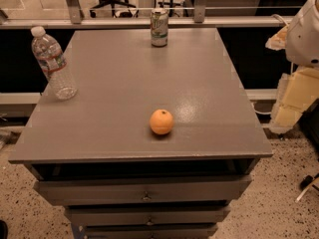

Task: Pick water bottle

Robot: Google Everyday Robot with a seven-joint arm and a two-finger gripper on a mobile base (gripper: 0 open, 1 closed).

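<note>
A grey table (124, 78) with drawers (99, 190) beneath is viewed from above its near edge. The hand (293, 101), cream-coloured below a white arm casing (305, 31), is held off the table at about 3 o'clock, well apart from everything on it; it is wide open. The water bottle (52, 63) is stood on its base at about 10 o'clock, near the left edge. A silver-green can (159, 27) is set at 12 o'clock by the far edge. An orange (162, 122) is placed just toward 6 o'clock from the centre.
</note>
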